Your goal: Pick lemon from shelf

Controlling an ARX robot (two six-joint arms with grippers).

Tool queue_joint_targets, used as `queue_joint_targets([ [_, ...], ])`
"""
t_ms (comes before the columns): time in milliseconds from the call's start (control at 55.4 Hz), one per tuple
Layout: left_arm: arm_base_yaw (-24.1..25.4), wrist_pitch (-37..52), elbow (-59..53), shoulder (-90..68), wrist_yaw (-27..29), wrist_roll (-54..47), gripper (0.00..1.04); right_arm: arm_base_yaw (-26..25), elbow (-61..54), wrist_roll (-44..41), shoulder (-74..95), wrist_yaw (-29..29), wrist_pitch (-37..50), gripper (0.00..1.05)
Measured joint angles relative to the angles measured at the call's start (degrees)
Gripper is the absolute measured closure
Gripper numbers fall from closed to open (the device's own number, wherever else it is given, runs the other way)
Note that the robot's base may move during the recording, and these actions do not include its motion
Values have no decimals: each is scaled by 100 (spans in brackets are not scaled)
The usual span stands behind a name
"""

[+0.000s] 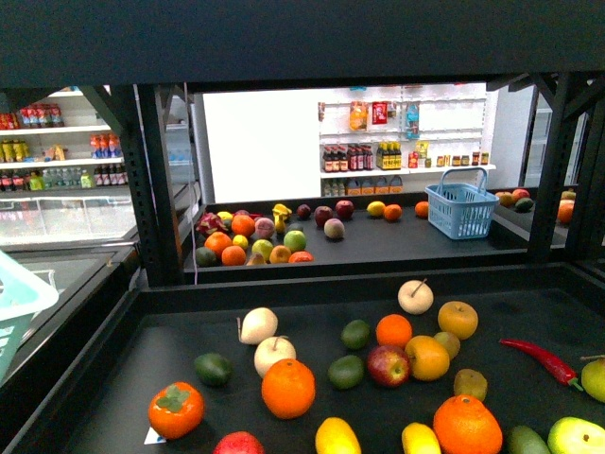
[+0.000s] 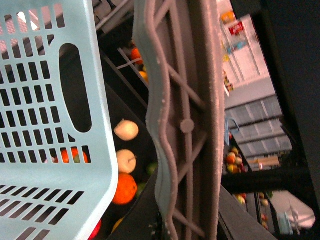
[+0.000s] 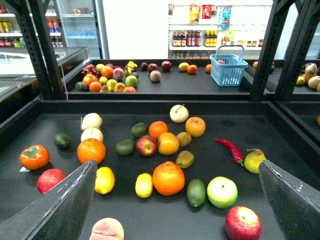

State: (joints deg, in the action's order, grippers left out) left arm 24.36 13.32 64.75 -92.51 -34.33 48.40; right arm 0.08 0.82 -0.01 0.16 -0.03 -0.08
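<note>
Two black decks of the shelf (image 1: 142, 359) fill the front view, with fruit loose on both. A pale blue slotted basket (image 2: 45, 125) takes up much of the left wrist view and sits right against the left gripper (image 2: 186, 126). Only one ribbed finger of that gripper shows, so I can't tell if it is open or closed. The same basket pokes in at the left edge of the front view. The right gripper (image 3: 177, 162) hangs over the near deck with its fingers (image 3: 65, 205) spread wide and nothing between them. A smaller handled blue basket (image 1: 461, 210) stands on the far deck, well apart from the near fruit. A big tangerine (image 3: 169, 178) lies on the near deck, close to its front edge. The lemon (image 3: 144, 185) lies flat just beside it on the robot's left, bright yellow and oval, with nothing gripping it. In the front view the lemon (image 1: 421, 440) is cut off by the bottom edge. A second yellow oval fruit (image 3: 104, 180) lies near it, further left, below an orange (image 3: 91, 150). A red chili (image 3: 230, 149) lies off to the right, apart from the cluster.
</note>
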Motion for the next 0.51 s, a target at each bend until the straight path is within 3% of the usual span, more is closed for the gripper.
queue_joint_targets([
  [289, -1080, -533, -232, 391, -562, -743, 91, 0, 0, 2, 0, 0, 0, 7],
  [506, -1969, -586, -380, 245, -608, -1012, 91, 0, 0, 0, 0, 0, 0, 7],
])
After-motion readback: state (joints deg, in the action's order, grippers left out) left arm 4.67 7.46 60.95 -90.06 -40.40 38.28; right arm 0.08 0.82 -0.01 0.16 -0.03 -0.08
